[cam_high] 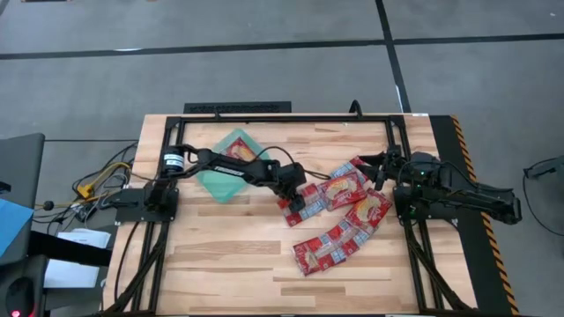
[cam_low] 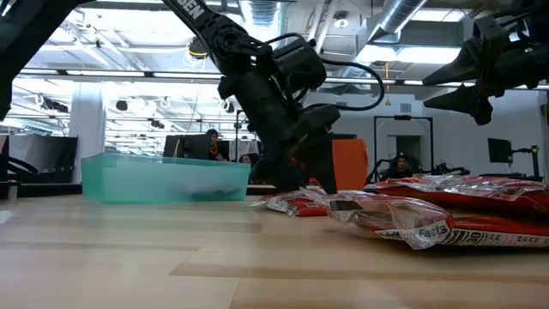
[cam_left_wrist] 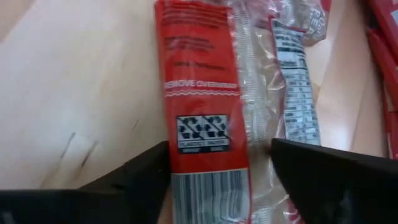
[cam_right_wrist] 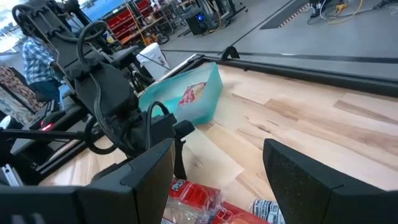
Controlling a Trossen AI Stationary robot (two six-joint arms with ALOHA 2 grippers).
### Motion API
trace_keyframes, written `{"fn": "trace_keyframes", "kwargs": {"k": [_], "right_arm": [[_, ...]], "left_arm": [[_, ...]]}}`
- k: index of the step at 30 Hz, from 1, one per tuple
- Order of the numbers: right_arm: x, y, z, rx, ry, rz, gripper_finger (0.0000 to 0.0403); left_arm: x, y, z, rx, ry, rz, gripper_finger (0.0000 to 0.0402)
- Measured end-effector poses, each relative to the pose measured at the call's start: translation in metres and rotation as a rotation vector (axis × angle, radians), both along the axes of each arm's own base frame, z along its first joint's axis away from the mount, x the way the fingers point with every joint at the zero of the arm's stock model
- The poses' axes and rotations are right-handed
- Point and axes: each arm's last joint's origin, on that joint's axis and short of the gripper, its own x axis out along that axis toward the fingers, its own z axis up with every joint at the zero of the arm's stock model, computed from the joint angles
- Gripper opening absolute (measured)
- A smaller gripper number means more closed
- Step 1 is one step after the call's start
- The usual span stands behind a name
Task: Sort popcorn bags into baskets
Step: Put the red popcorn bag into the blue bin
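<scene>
Several red popcorn bags (cam_high: pixel 342 187) lie flat in a loose pile on the table's right half, with one row (cam_high: pixel 328 246) nearer the front. The teal basket (cam_high: pixel 231 167) stands left of centre toward the far side, and one red bag (cam_right_wrist: pixel 193 93) shows inside it. My left gripper (cam_high: pixel 295 201) is open and down at the table over the leftmost bag (cam_left_wrist: pixel 202 93), one finger at its edge and the other over the bag itself. My right gripper (cam_high: pixel 377 167) is open and raised in the air (cam_low: pixel 467 86) over the pile's far right side. My left gripper (cam_left_wrist: pixel 221 155) comes at the leftmost bag from above, with one finger (cam_left_wrist: pixel 143 180) beside one long edge and the other finger (cam_left_wrist: pixel 317 174) inside the opposite edge, lying across the bag. I cannot tell whether the fingers touch it. The bag lies flat on the table.
A black frame (cam_high: pixel 291 117) runs along the table's far side and down both flanks. Cables (cam_high: pixel 101 180) lie off the left edge. Bare wood (cam_high: pixel 220 255) spreads over the near left part. People and desks show in the room behind (cam_low: pixel 210 142).
</scene>
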Motion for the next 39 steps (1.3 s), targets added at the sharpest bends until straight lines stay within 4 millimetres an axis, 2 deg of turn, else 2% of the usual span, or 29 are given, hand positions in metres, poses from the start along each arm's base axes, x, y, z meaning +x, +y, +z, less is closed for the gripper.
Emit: {"fn": "trace_keyframes", "kwargs": {"k": [6, 10, 11, 15, 18, 22, 26, 29, 33, 35, 39], "right_arm": [[0.000, 0.000, -0.001, 0.008, 0.004, -0.001, 0.0270], [0.000, 0.000, -0.001, 0.009, 0.006, -0.002, 0.0270], [0.000, 0.000, -0.001, 0.009, 0.007, -0.003, 0.0270], [0.000, 0.000, -0.001, 0.009, 0.007, -0.003, 0.0270], [0.000, 0.000, -0.001, 0.009, 0.007, -0.003, 0.0270], [0.000, 0.000, -0.001, 0.009, 0.009, -0.005, 0.0270], [0.000, 0.000, -0.001, 0.007, 0.010, -0.018, 0.0270], [0.000, 0.000, -0.001, 0.007, 0.010, -0.020, 0.0270], [0.000, 0.000, -0.001, 0.007, 0.010, -0.021, 0.0270], [0.000, 0.000, -0.001, 0.007, 0.010, -0.020, 0.0270], [0.000, 0.000, -0.001, 0.007, 0.010, -0.020, 0.0270]], "left_arm": [[-0.001, 0.001, -0.001, 0.004, 0.008, 0.034, 0.0117], [-0.001, 0.004, -0.001, -0.059, 0.005, 0.037, 0.0027], [-0.001, 0.004, -0.001, -0.077, 0.006, 0.047, 0.0016], [0.000, 0.004, 0.005, -0.132, -0.019, 0.097, 0.0017], [-0.002, 0.004, 0.017, -0.168, -0.040, 0.163, 0.0012], [-0.008, 0.009, 0.051, -0.205, -0.101, 0.269, 0.0006], [-0.022, 0.013, 0.096, -0.165, -0.182, 0.370, 0.0010], [-0.042, 0.015, 0.127, -0.105, -0.190, 0.489, 0.0006], [-0.082, 0.009, 0.161, 0.017, -0.196, 0.752, 0.0007], [-0.104, 0.005, 0.167, 0.054, -0.197, 0.897, 0.0010], [-0.144, -0.007, 0.167, 0.053, -0.220, 1.104, 0.0011]]}}
